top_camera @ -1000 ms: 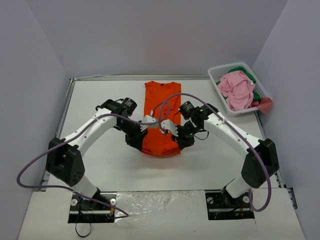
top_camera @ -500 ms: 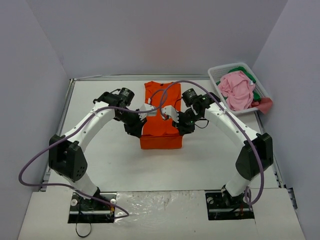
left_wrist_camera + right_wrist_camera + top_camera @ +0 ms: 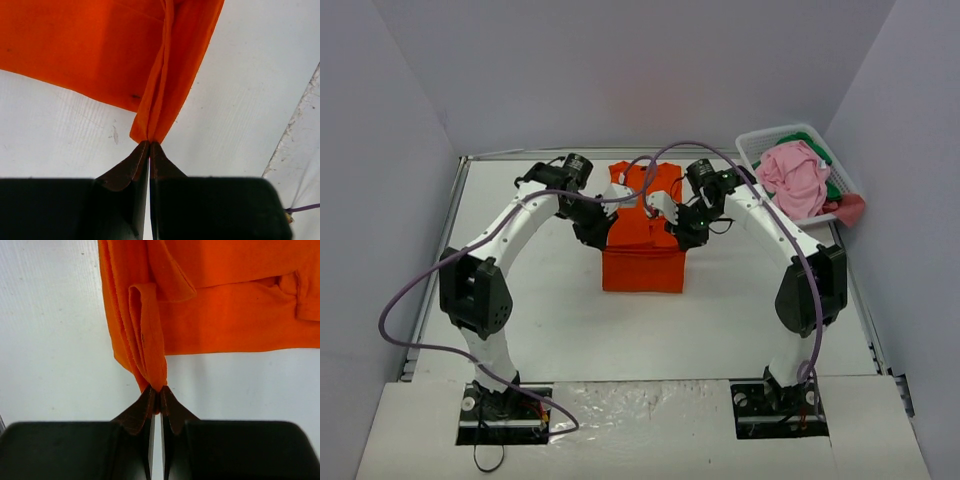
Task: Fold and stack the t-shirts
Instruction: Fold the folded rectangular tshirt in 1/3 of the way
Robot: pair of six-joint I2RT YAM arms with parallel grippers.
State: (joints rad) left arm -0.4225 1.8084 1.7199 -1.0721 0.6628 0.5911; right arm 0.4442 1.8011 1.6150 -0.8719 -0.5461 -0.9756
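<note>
The orange t-shirt (image 3: 642, 265) lies in the middle of the table, its near part doubled over into a squared block. My left gripper (image 3: 613, 218) is shut on a bunched corner of the shirt's edge; in the left wrist view the orange cloth (image 3: 100, 45) runs straight into the pinched tips of that gripper (image 3: 149, 143). My right gripper (image 3: 672, 222) is shut on the opposite corner, where several gathered layers of the orange cloth (image 3: 225, 315) enter its tips (image 3: 159, 389). Both held corners hang above the shirt's middle. A pink t-shirt (image 3: 795, 180) and a green one (image 3: 833, 188) lie in the basket.
The white slotted basket (image 3: 752, 150) stands at the back right corner, and a reddish cloth (image 3: 851, 208) hangs over its near rim. Grey walls close in the table on three sides. A metal rail (image 3: 448, 235) runs along the left edge.
Both grippers have carried the shirt's near hem up and away toward the far side. The shirt's near end now shows as a folded, squared edge farther from the bases.
</note>
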